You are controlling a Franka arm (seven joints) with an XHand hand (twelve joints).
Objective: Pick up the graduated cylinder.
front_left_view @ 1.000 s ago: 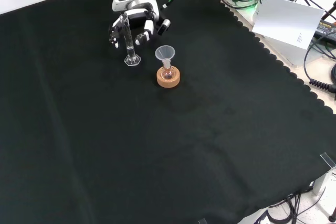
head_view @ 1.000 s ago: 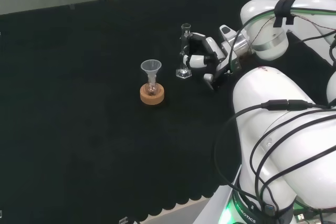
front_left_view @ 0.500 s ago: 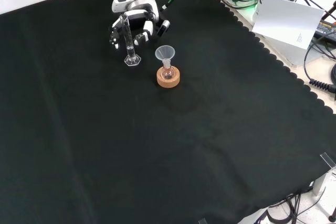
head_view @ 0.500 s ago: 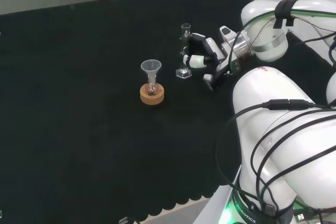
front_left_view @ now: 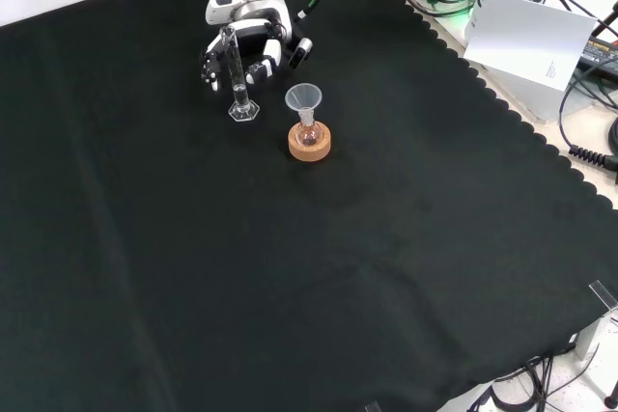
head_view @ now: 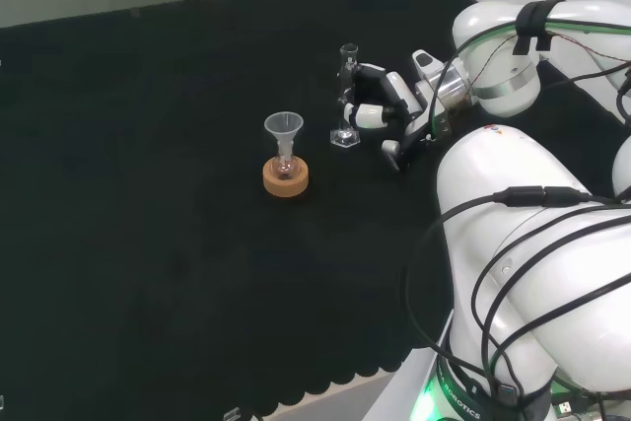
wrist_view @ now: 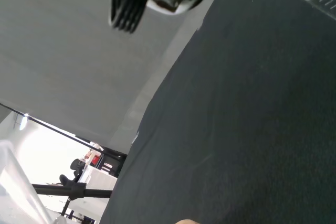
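front view, near to far: funnel [front_left_view: 303, 96] in a small flask on a cork ring [front_left_view: 310, 140]; just behind and left of it the graduated cylinder [front_left_view: 235, 74], upright, foot on the black cloth [front_left_view: 386, 238]; directly behind that, the hand [front_left_view: 253, 45]. its fingers curl round the tube at mid-height, seemingly touching it. long axis vertical, so the coming move is judged a straight lift.

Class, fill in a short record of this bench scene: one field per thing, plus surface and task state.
surface: black cloth
cylinder: upright, base on the cloth
hand: fingers curled round the cylinder
funnel: in a small flask
flask stand: cork ring
task state: cylinder not yet lifted
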